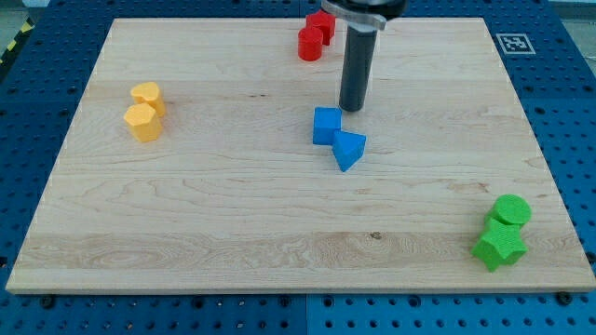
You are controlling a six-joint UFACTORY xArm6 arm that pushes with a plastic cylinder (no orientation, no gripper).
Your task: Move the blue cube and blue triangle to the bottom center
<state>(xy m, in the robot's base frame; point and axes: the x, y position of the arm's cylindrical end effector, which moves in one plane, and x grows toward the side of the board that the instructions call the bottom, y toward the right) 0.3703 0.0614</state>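
Note:
The blue cube (327, 125) sits on the wooden board near the middle, slightly above centre. The blue triangle (348, 149) lies right against its lower right side. My tip (351, 108) is the lower end of the dark rod, just above and to the right of the blue cube, a small gap away from it. The rod comes down from the view's top.
Two red blocks (315, 35) sit at the top centre, behind the rod. Two yellow blocks (144, 111) are at the left. Two green blocks (504, 231) are at the bottom right corner. The board's edge (298, 294) runs along the view's bottom.

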